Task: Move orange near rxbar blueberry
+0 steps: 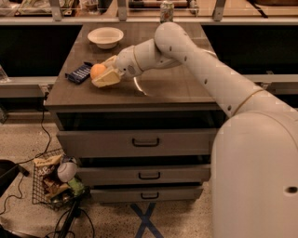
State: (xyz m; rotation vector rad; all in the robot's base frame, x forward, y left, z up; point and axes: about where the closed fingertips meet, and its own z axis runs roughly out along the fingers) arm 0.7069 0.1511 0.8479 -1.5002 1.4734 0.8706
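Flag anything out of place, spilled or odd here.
Nothing spilled or damaged on the table: the gripper holds the orange beside the blue snack bar, and the bowl sits upright. Only oddity: a wire basket of clutter on the floor by the lowest drawers.

Nothing here reads as words.
- rxbar blueberry (79, 73), left part of the cabinet top (177, 88): pale marks on the dark blue wrapper, too small to read.
- Drink can (166, 10), back edge: label illegible.
- Snack bag (45, 168) in the wire basket (37, 195): lettering, unreadable.
- Only clear sign: a blue X (146, 222) taped on the floor (186, 218) before the bottom drawer (149, 194).
- Gripper (103, 73) is just right of the bar, fingers closed around the orange (97, 70).
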